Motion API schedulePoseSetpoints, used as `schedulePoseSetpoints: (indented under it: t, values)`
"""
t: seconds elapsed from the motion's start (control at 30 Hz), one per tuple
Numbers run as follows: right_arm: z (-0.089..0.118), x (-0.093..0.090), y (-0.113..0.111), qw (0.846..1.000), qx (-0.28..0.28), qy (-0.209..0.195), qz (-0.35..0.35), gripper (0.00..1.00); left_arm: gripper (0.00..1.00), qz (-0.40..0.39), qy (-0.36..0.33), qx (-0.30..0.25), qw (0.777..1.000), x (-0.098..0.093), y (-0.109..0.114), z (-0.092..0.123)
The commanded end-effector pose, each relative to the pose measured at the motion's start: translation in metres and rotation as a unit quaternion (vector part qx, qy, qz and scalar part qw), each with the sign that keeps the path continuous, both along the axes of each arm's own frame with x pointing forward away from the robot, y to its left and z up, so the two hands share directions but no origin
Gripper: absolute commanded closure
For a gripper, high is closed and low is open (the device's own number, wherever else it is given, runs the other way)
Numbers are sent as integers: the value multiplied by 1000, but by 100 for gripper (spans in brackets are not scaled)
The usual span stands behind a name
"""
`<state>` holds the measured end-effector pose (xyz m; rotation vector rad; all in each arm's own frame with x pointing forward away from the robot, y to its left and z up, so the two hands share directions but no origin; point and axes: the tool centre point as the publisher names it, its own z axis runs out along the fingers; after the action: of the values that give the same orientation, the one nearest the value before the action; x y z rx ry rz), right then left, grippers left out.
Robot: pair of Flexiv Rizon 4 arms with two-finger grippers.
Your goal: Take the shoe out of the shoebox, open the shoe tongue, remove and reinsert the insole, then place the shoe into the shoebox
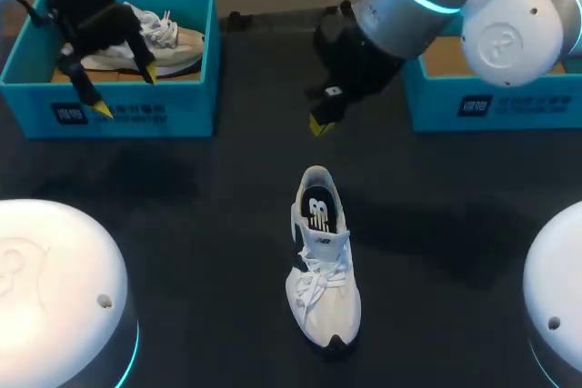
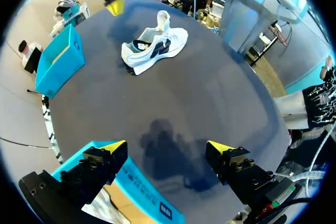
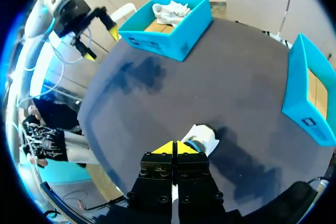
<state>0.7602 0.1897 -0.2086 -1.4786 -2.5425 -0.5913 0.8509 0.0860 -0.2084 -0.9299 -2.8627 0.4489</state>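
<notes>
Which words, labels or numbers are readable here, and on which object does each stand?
Front of the left shoebox: dark print, too blurred to read.
Front of the right shoebox: dark print, too blurred to read.
Insole of the shoe: a white mark, no legible letters.

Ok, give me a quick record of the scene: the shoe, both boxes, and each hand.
shoe: white sneaker, upright on the dark table, outside both boxes, heel toward the boxes
insole: dark insole visible inside the sneaker
left shoebox: blue, holds a second pale sneaker
right shoebox: blue, no shoe visible in it
left hand: open, empty, over the left shoebox's front wall
right hand: shut, empty, above the table just beyond the sneaker's heel
</notes>
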Motion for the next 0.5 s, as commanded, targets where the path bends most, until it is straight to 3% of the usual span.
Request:
schedulePoseSetpoints:
  t: [0.03,0.5]
  values:
    - [-11,-20,15,997,-65,-23,-33,100,0,-15,6,-13,1000,17,27,13]
    - [-17,-24,15,996,-70,-11,-46,100,0,-15,6,-13,1000,17,27,13]
